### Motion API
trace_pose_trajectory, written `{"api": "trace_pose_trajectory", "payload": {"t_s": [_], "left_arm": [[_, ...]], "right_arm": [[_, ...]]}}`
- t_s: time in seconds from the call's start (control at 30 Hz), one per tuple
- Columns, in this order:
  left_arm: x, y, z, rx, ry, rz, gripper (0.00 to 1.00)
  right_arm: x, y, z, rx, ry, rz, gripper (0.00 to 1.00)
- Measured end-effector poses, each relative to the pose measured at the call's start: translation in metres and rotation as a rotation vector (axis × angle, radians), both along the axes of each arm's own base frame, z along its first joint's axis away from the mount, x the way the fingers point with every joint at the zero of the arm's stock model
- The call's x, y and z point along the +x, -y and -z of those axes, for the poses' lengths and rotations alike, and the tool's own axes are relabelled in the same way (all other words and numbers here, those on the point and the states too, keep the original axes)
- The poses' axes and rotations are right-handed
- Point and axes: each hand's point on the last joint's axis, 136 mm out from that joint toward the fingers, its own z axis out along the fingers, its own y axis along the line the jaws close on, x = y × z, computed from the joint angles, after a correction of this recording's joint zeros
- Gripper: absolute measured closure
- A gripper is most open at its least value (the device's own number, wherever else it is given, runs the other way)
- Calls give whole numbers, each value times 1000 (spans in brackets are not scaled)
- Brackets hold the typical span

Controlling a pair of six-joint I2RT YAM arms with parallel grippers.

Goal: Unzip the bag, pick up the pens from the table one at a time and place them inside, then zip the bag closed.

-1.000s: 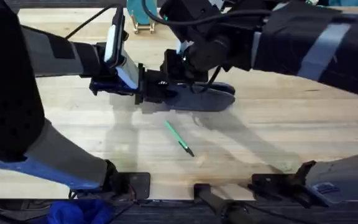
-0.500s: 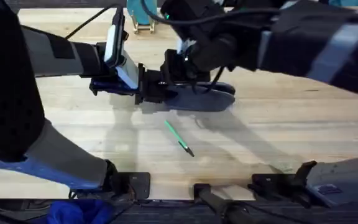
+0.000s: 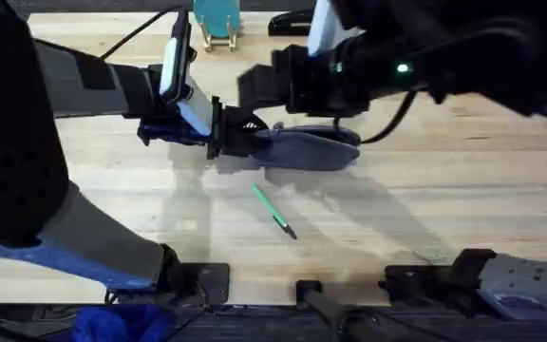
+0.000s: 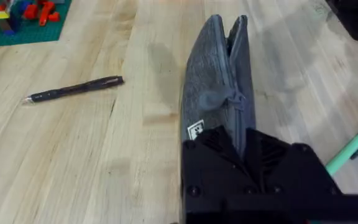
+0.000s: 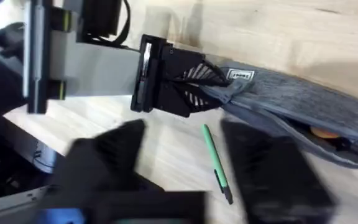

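The blue-grey bag (image 3: 310,150) lies across the middle of the table (image 3: 425,209). My left gripper (image 3: 228,134) is shut on its left end. In the left wrist view the bag (image 4: 219,74) gapes at its far end, and the black pen (image 4: 73,89) lies beside it. The right wrist view shows a small orange spot inside the bag's (image 5: 291,99) open end. A green pen (image 3: 273,211) lies in front of the bag, also seen as the green pen (image 5: 216,163). My right gripper (image 3: 259,87) hovers above the bag's far side, open and holding nothing.
A black stapler (image 3: 289,21) and a teal object (image 3: 216,24) sit at the table's far edge. A green plate with toy bricks (image 4: 17,18) lies beyond the black pen. Bare wood stretches to the right of the bag.
My right gripper has lifted off the bag and swung up and back, now blurred with motion. The left gripper, the bag and the green pen have stayed put.
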Motion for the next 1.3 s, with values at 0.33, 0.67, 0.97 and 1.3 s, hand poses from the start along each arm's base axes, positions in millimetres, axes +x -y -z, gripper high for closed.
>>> {"api": "trace_pose_trajectory", "payload": {"t_s": [0.33,0.67,0.97,1.3], "left_arm": [[0,0,0,0,0,0,958],[0,0,0,0,-3,0,957],[-1,1,-1,-4,-7,3,109],[-4,1,-2,-5,-43,2,6]], "right_arm": [[-8,8,-15,11,33,-20,4],[-12,16,-9,-30,18,-26,4],[-9,29,-11,-70,44,-3,4],[-3,42,-8,-93,34,29,4]]}}
